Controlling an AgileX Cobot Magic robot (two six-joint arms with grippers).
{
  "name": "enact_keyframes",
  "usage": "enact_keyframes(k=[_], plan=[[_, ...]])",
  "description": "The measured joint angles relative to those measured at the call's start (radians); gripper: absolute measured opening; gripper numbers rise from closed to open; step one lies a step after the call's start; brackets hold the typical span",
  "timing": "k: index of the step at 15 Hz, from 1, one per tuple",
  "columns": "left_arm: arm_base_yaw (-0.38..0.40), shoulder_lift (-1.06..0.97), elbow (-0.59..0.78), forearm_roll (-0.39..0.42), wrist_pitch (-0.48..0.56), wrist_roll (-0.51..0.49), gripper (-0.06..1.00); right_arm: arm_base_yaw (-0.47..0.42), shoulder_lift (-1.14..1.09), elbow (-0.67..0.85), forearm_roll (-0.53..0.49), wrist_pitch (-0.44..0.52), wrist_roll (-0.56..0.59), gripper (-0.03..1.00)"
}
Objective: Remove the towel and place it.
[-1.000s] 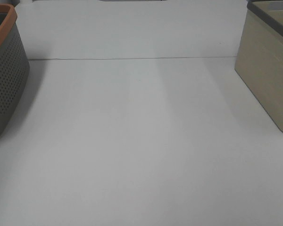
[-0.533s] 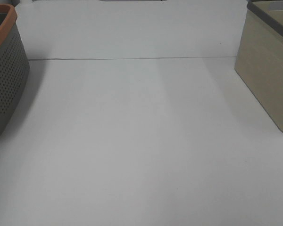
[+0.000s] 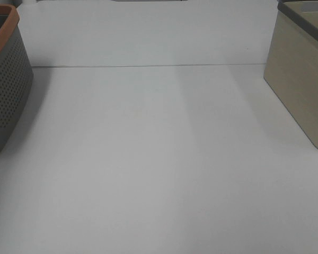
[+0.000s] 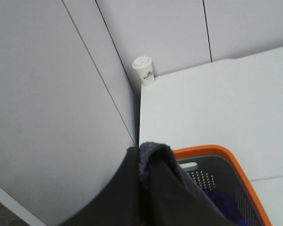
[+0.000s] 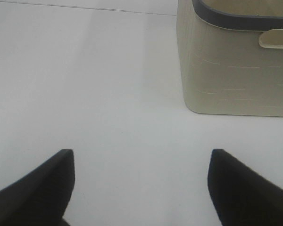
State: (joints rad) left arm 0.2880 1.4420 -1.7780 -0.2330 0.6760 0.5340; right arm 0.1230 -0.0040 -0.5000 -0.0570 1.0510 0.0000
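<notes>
The towel, a dark soft cloth with a fuzzy hemmed edge, shows only in the left wrist view. It is pinched in my left gripper, whose jaws are closed on it and mostly covered by it. It hangs above the grey basket with an orange rim. That basket stands at the left edge of the exterior view. My right gripper is open and empty, well above the bare white table. Neither gripper shows in the exterior view.
A beige bin with a dark rim stands at the right, also in the right wrist view. A white paper cup sits in the far table corner by the wall panels. Something blue-purple lies inside the grey basket.
</notes>
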Motion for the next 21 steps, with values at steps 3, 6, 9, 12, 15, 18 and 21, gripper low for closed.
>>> enact_keyframes(k=[3,6,9,12,15,18,21], plan=[[-0.007,-0.027,0.0,-0.069,-0.076,0.046,0.0,0.0,0.0,0.0,0.0,0.0,0.0,0.76],[-0.101,-0.035,-0.029,-0.083,-0.123,0.129,0.0,0.0,0.0,0.0,0.0,0.0,0.0,0.76],[-0.248,-0.036,-0.091,-0.082,-0.224,0.145,0.0,0.0,0.0,0.0,0.0,0.0,0.0,0.76],[-0.354,-0.025,-0.156,-0.051,-0.261,0.157,0.0,0.0,0.0,0.0,0.0,0.0,0.0,0.76],[-0.446,0.011,-0.201,0.019,-0.282,0.157,0.0,0.0,0.0,0.0,0.0,0.0,0.0,0.76],[-0.516,0.049,-0.201,0.189,-0.221,0.009,0.0,0.0,0.0,0.0,0.0,0.0,0.0,0.76],[-0.604,0.066,-0.201,0.459,-0.14,-0.208,0.0,0.0,0.0,0.0,0.0,0.0,0.0,0.76]])
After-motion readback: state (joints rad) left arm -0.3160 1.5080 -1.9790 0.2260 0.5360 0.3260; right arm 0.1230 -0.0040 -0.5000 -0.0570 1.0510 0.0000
